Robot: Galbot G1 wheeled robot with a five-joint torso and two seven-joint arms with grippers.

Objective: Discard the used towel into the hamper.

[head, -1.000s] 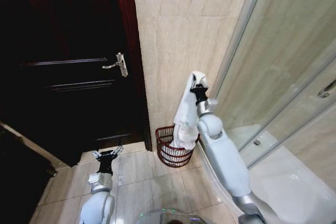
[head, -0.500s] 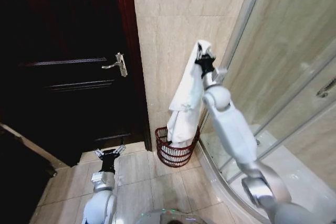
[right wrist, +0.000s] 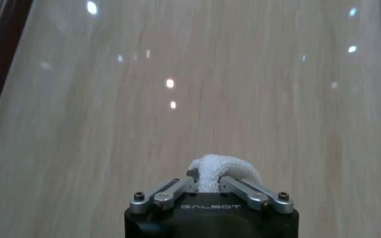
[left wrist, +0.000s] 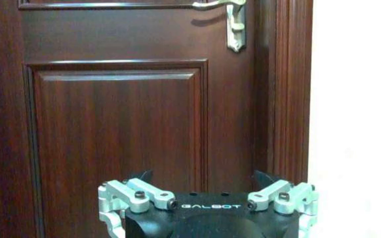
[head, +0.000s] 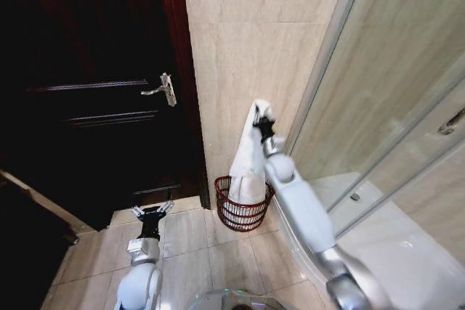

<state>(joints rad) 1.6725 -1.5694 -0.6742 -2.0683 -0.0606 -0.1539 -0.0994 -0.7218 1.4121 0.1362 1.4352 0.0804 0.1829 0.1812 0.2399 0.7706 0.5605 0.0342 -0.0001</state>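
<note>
A white towel [head: 248,161] hangs from my right gripper [head: 260,117], which is shut on its top end above the hamper [head: 240,212]. The towel's lower end reaches down into the hamper's mouth. The hamper is a small round reddish-brown wire basket standing on the floor against the beige wall. In the right wrist view a bunch of white towel [right wrist: 218,171] sticks out between the closed fingers [right wrist: 170,191], facing the beige wall. My left gripper [head: 150,212] hangs low near the floor, open and holding nothing, facing the dark wooden door [left wrist: 117,124].
A dark wooden door [head: 94,92] with a metal handle [head: 166,91] fills the left. A glass shower enclosure [head: 392,107] with a raised white base [head: 378,245] stands to the right of the hamper. Beige floor tiles [head: 203,252] lie in front.
My right arm dropped from its raised position, lowering the towel so its lower part sinks further into the hamper. The left arm stayed put.
</note>
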